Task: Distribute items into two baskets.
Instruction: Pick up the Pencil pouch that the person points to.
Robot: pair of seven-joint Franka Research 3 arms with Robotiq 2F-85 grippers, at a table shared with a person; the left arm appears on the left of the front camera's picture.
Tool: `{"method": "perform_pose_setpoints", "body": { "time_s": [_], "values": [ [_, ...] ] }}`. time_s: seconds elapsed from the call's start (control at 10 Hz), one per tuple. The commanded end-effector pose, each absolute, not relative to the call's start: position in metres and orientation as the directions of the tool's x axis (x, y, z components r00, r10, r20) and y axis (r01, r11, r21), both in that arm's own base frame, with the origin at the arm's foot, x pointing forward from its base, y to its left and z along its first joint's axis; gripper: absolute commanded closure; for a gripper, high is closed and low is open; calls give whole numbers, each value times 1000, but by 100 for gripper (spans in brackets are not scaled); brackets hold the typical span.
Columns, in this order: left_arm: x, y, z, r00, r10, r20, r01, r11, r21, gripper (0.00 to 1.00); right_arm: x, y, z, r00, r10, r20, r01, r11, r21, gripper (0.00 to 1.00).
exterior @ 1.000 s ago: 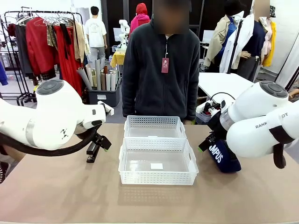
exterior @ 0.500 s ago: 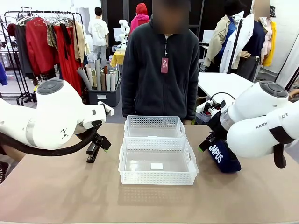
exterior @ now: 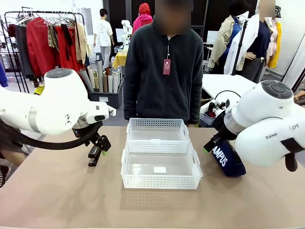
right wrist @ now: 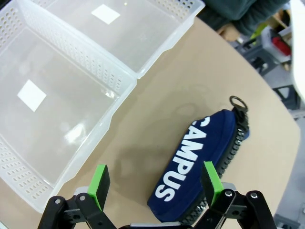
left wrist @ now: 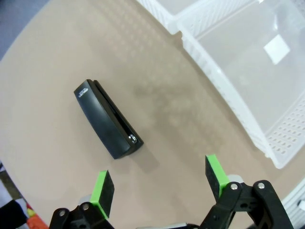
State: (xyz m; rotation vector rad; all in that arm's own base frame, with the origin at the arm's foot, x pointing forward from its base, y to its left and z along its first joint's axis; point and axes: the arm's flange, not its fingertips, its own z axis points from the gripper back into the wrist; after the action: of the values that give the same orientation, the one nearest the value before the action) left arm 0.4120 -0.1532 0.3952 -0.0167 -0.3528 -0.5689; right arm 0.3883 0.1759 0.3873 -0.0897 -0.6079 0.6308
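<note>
A small black stapler lies on the tan table left of the baskets. My left gripper hovers just above it, open, nothing between the green pads. The navy pouch with white "CAMPUS" lettering lies on the table right of the baskets. Over its near end my right gripper hangs open. Two translucent white baskets stand end to end at the table's middle, the near basket and the far basket; each has a white sticker inside and holds nothing.
A person in a dark fleece stands at the far side of the table, one hand showing at the table's edge. Clothes racks, a bin of rolls and a white table fill the background. Bare tabletop lies in front of the near basket.
Both arms have lifted slightly and shifted a little; the left gripper has moved slightly above the stapler. The items and baskets have not moved.
</note>
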Motion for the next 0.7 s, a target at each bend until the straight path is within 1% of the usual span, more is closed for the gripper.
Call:
{"method": "perform_pose_setpoints", "body": {
  "time_s": [0.0,0.2,0.3,0.4,0.6],
  "values": [
    [409,-155,418,810,-482,335,501,865,32,0,365,202,385,662,559,499,-429,829,-358,0],
    [415,-157,430,818,-449,361,476,879,14,0,351,216,387,668,550,502,-351,827,-439,0],
    [417,-157,434,802,-466,375,496,868,18,0,346,218,388,673,547,498,-368,831,-417,0],
    [414,-158,428,807,-478,347,500,866,32,0,366,202,404,646,574,502,-427,818,-386,0],
    [414,-158,428,807,-478,347,500,866,32,0,366,202,404,646,574,502,-427,818,-386,0]
  ]
}}
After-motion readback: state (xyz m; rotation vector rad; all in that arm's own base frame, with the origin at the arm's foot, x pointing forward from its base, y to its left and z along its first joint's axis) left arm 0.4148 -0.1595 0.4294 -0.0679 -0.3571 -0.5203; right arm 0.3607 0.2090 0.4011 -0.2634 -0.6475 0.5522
